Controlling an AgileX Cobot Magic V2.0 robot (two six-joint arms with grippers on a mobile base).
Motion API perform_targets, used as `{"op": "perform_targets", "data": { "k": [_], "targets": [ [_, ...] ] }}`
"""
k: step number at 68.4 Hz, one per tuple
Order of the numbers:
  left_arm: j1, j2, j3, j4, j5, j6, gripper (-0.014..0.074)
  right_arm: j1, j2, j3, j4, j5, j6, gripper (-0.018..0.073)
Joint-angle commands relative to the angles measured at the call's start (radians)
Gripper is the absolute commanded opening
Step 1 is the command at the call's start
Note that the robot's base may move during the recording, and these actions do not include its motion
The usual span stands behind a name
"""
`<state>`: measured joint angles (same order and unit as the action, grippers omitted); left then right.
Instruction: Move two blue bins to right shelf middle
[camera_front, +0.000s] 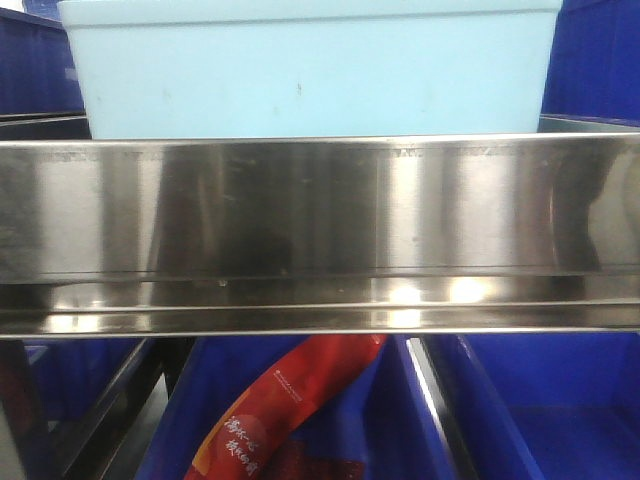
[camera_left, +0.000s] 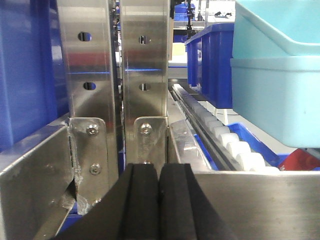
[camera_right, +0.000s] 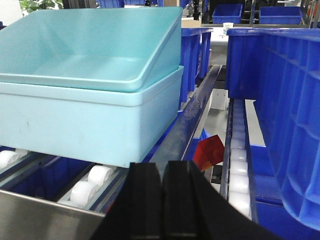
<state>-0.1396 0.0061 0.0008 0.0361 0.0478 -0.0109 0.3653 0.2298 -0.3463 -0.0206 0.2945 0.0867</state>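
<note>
The left tool (camera_left: 159, 200) has its black pads pressed together, holding nothing, facing the steel shelf uprights (camera_left: 146, 65); the right tool (camera_right: 163, 200) is likewise pinched closed and empty, low before the roller track (camera_right: 95, 181). Two pale blue plastic bins (camera_right: 95, 95), one nested inside the other and tilted, sit on the white rollers of the shelf just ahead of the right tool; the upper one holds nothing. Dark blue plastic crates (camera_right: 280, 100) flank them. Under the stainless shelf rail (camera_front: 320, 215), a red printed packet (camera_front: 275, 410) lies in a lower dark blue crate (camera_front: 200, 420).
</note>
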Motion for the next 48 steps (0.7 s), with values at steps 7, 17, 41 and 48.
{"op": "perform_targets", "data": {
  "k": [7,17,41,48],
  "targets": [
    [0.003,-0.006,-0.001,-0.007,-0.013,0.003,-0.0111,-0.005,-0.007,0.003,-0.011,-0.028,-0.006,-0.0160],
    [0.003,-0.006,-0.001,-0.007,-0.013,0.003,-0.0111,-0.005,-0.007,0.003,-0.011,-0.032,-0.006,-0.0160],
    [0.003,-0.006,-0.001,-0.007,-0.013,0.003,-0.0111,-0.005,-0.007,0.003,-0.011,-0.032,-0.006,-0.0160],
    [0.003,-0.006,-0.001,-0.007,-0.013,0.003,-0.0111,-0.005,-0.007,0.003,-0.011,-0.034,-0.006,-0.0160]
  ]
}}
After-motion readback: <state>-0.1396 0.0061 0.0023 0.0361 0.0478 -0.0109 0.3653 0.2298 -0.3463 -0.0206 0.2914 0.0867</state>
